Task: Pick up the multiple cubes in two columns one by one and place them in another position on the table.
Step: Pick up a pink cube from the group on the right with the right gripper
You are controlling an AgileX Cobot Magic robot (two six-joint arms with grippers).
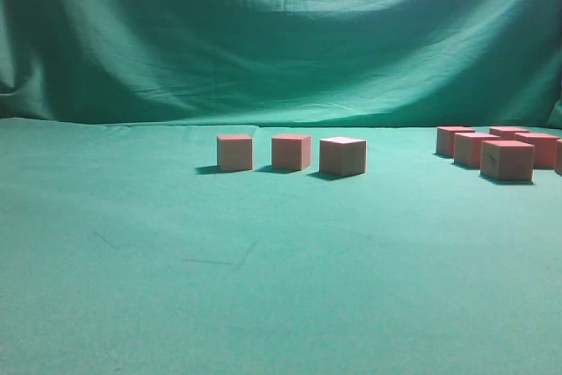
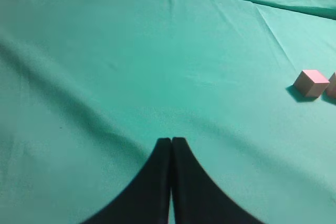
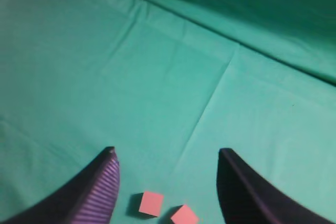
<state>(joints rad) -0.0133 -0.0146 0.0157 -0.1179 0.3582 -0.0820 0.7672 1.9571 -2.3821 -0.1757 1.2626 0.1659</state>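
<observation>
Looking across the table (image 1: 132,287), you have bare cloth left of and before the three-cube row (image 1: 290,153), a second cube cluster (image 1: 500,151) against the right edge, your left gripper (image 2: 171,141) pressed closed and empty, your right gripper (image 3: 165,153) spread wide, empty, above two cubes (image 3: 151,203).

Three cubes (image 1: 290,153) in a row mid-worktop (image 1: 263,287) — at least five more clustered far right.
</observation>
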